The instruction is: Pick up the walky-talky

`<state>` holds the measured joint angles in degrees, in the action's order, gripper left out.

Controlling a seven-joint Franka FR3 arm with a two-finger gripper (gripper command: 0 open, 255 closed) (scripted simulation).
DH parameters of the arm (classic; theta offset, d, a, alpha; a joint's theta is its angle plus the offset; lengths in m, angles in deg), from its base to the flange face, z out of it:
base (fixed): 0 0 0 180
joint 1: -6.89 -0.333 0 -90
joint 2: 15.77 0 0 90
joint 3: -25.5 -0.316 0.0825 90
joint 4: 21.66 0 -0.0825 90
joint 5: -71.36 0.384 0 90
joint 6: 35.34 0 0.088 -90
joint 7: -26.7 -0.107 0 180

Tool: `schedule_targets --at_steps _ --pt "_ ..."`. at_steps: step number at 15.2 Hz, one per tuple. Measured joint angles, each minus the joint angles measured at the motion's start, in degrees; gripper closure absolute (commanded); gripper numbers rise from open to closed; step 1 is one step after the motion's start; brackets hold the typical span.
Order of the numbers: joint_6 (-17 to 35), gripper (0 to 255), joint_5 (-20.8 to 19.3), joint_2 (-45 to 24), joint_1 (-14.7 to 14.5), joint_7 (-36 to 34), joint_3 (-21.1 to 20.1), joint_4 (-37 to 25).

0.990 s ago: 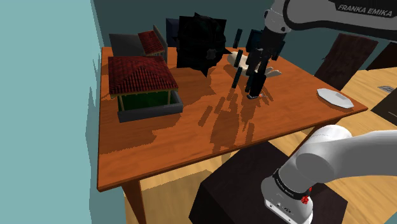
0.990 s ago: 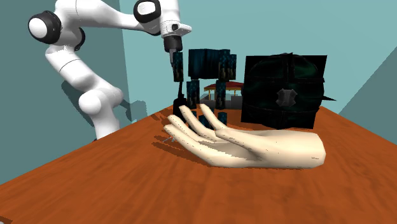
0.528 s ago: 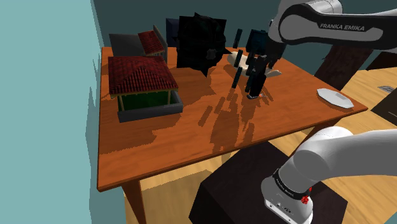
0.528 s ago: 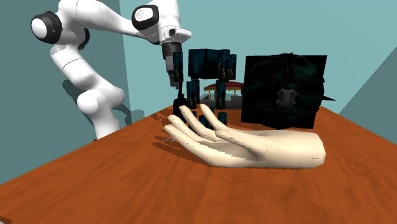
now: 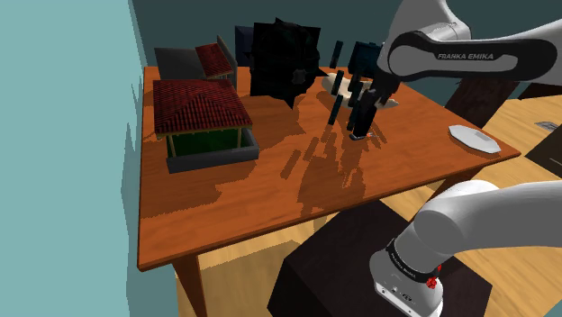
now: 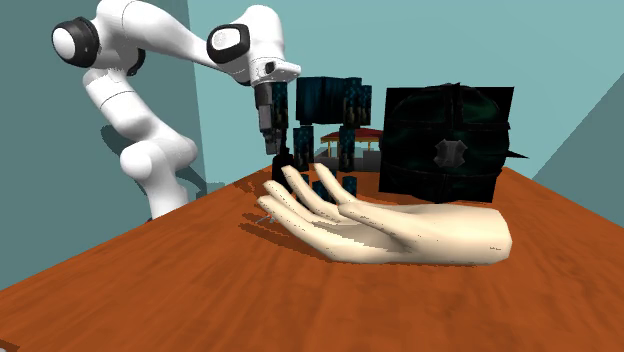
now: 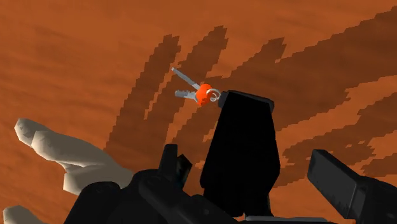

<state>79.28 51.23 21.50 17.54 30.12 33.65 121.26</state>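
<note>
Black jaws stand open around an upright black walky-talky (image 7: 242,153) on the brown table (image 7: 76,57), keys (image 7: 202,94) just beside it.

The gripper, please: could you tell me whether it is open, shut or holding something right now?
Gripper: open, with its fingers apart on either side of the walky-talky, not clasping it.

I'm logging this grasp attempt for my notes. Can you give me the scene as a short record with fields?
target: black walky-talky, upright on the wooden table
gripper: open, fingers either side of the walky-talky, not clasping it
beside target: keys with an orange tag
nearby: pale hand model, dark box
farther: red-roofed model house, white plate
</note>
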Motion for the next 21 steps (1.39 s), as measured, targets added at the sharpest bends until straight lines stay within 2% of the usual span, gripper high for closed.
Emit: schedule_targets --at_steps 2,3,13,21 --pt "1.4 0 -0.3 0.1 0.1 -0.4 0.1 1.6" --pt "1.6 255 -0.4 0.1 0.1 -0.4 0.2 1.8" --pt "1.9 255 -0.4 0.1 0.2 -0.5 0.2 1.9" --pt "-3.4 255 0.6 0.5 -0.2 0.8 -0.3 -3.0"
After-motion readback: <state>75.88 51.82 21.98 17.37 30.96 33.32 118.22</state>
